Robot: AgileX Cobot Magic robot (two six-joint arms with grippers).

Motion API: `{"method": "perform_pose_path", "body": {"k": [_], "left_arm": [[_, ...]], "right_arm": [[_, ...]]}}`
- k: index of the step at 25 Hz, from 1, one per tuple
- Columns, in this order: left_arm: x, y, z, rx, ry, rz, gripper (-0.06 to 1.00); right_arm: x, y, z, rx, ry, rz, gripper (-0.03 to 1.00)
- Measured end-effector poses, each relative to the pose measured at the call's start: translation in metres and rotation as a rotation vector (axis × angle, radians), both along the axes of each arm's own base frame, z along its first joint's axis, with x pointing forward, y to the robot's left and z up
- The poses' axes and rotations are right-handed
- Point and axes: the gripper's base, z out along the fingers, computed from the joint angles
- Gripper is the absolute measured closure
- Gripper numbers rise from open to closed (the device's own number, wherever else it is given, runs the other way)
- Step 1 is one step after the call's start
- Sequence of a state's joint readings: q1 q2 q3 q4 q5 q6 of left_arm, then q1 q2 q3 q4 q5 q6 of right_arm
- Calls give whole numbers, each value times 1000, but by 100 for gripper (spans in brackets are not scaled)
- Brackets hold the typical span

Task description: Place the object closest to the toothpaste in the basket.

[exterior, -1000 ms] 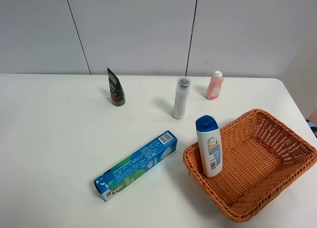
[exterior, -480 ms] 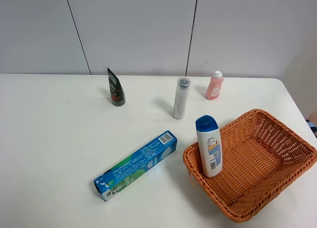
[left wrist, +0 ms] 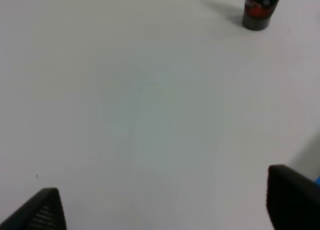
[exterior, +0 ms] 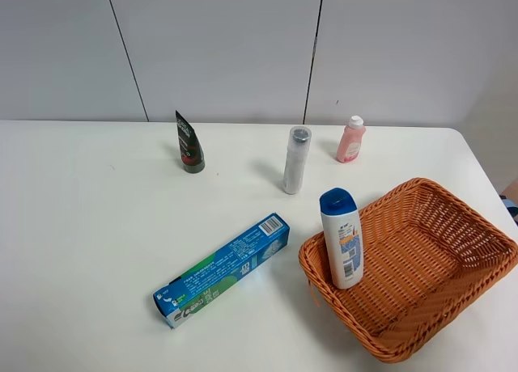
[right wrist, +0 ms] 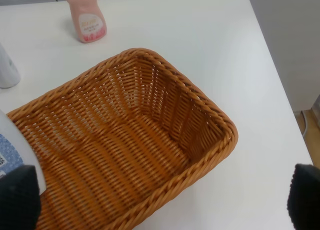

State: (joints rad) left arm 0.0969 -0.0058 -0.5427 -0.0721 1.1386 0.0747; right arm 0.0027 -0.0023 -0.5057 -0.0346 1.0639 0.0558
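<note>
A blue and green toothpaste box [exterior: 223,268] lies flat on the white table. A white shampoo bottle with a blue cap [exterior: 341,238] stands upright inside the near-left corner of the orange wicker basket [exterior: 437,251]; it also shows at the edge of the right wrist view [right wrist: 10,145]. The basket [right wrist: 150,135] takes up about half of the right wrist view. Neither gripper shows in the high view. My left gripper [left wrist: 165,210] is open over bare table, its fingertips [left wrist: 42,210] wide apart. My right gripper [right wrist: 160,200] is open short of the basket, holding nothing.
A dark tube [exterior: 189,143] stands at the back left, also in the left wrist view [left wrist: 259,7]. A grey cylinder bottle [exterior: 296,159] and a pink bottle [exterior: 350,140] stand at the back. The table's right edge [right wrist: 280,90] is near the basket.
</note>
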Motion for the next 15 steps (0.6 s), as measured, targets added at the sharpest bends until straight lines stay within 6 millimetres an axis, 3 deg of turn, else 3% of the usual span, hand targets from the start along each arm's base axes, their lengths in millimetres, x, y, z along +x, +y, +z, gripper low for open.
{"method": "perform_pose_path", "body": {"k": [15], "left_arm": [[7, 7, -3, -30, -45, -7, 14]], "right_arm": [[0, 0, 0, 0, 0, 0, -3]]}}
